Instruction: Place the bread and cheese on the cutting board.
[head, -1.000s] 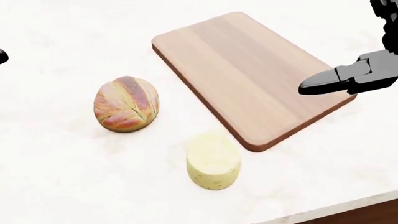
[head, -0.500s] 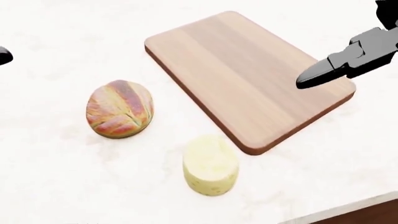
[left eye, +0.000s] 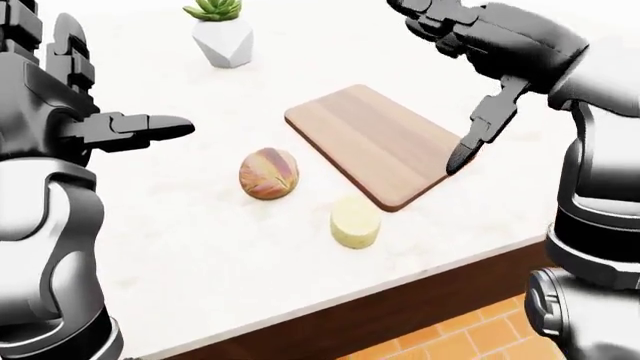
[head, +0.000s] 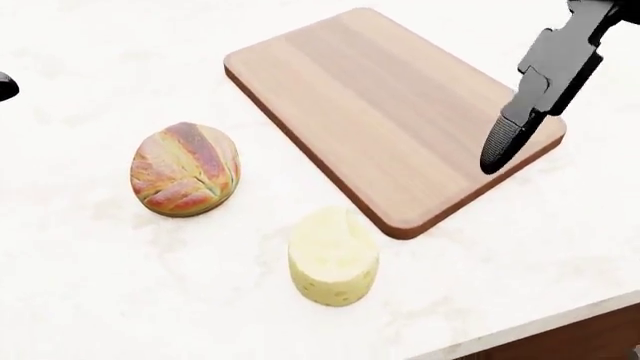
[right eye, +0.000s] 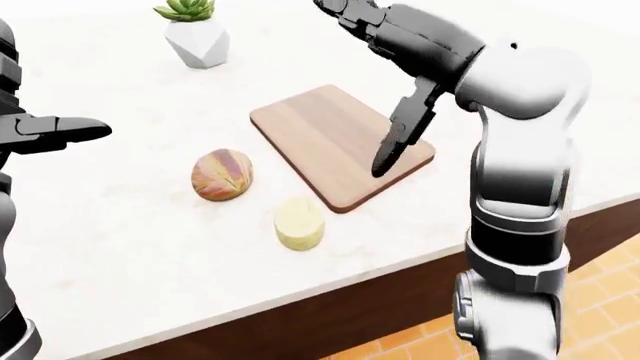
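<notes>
Neither item is on the cutting board yet. The bread is lying on the white surface to the left of the board in the head view, apart from its edge. The cheese is standing below the board's lower corner, near it but not touching.

Judgement: the step in hand is an approach to a first grasp. The cheese looks the nearer candidate for the right hand. A sound grasp calls for the fingers coming down either side of the round wall, closing below the top rim, then lifting clear before crossing the board's raised edge.

The right hand is hanging above the board's right end with fingers spread and holding nothing, one finger pointing steeply down. The left hand is hovering high at the left, well apart from the bread, fingers extended and likewise empty.

A potted succulent is standing beyond the board, clear of the work.
</notes>
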